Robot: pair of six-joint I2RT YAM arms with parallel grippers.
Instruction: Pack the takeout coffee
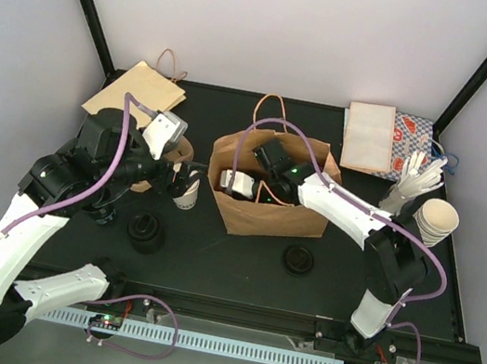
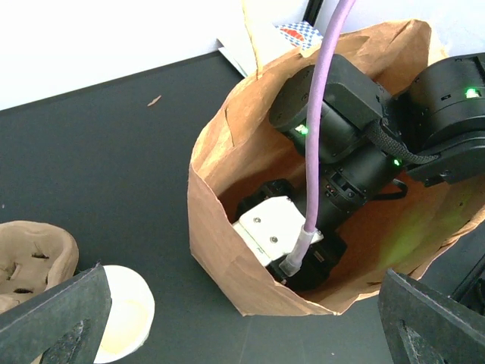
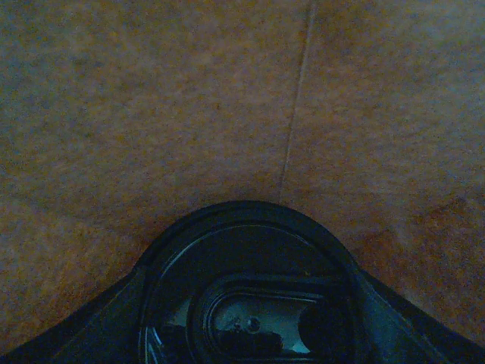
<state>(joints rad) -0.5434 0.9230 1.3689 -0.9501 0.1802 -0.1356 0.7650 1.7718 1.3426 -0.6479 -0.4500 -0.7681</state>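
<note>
Jaws of your left gripper [image 2: 246,330] stand wide apart, held well above the takeout coffee [image 1: 187,194]. It sits upright on the desk [image 1: 238,266], between the cup carrier [image 2: 30,258] and the paper bag [image 2: 220,250]. Your right gripper [image 2: 307,265] is sunk inside that bag, and its jaws are apart. Expect the cup to be light, thin-walled and easily crushed or tipped. Take it across the body, just below the rim, and squeeze gently.
</note>
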